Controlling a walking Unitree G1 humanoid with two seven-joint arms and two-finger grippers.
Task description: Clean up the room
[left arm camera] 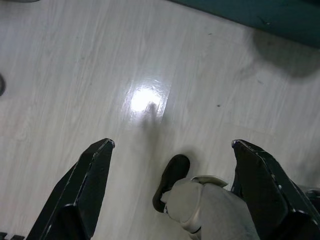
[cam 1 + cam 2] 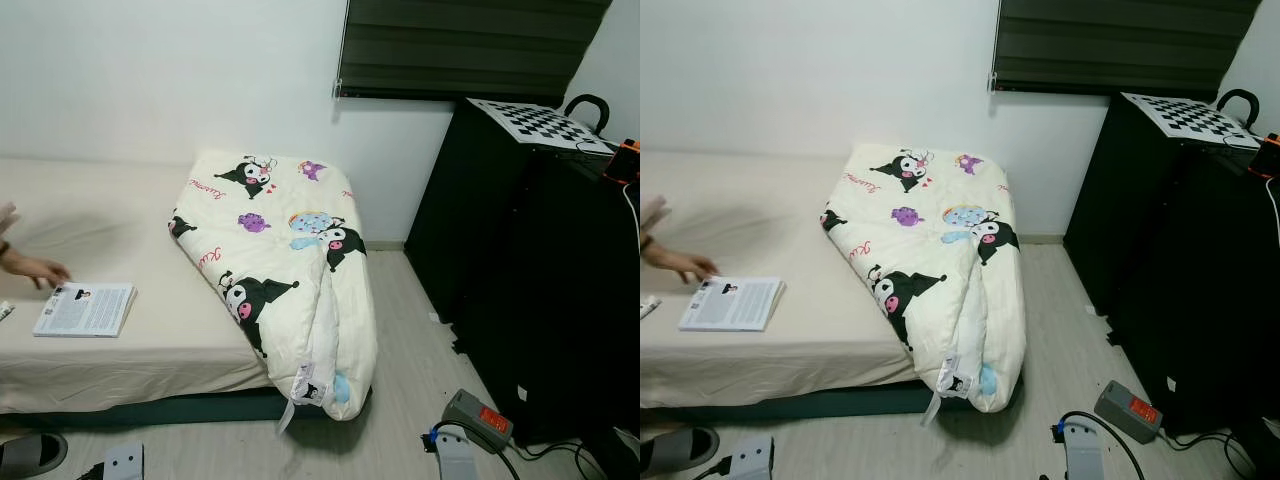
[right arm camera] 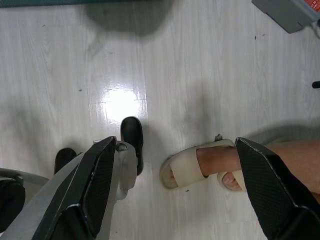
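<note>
On the bed (image 2: 120,230), at its foot end, lies the quilt (image 2: 285,265), a cream one with cartoon prints. It is loosely folded over and lies fairly flat, and its lower corner hangs over the edge of the bed down toward the floor (image 2: 400,400). I judge that it was simply pushed aside there and not neatly folded, so it is the main thing to tidy in this room. To the left of the quilt, well apart from it, a booklet (image 2: 85,308) lies flat on the bare mattress near the front edge of the bed. A person's hand (image 2: 35,268) reaches in from the side and touches the top corner of the booklet, perhaps to put it down or to take it; I cannot tell which.

To the right of the quilt, across a strip of floor, stands a black cabinet (image 2: 520,260) with a checkerboard sheet (image 2: 540,122) on top. On the floor near the foot of the cabinet lies a grey box (image 2: 478,416) with a red label and cables.

My left gripper (image 1: 172,187) hangs idle and points at the floor, its jaws wide apart and holding nothing. My right gripper (image 3: 172,185) hangs the same way, jaws wide and empty; between its fingers I see a person's foot in a pale slipper (image 3: 192,164) on the floor.
</note>
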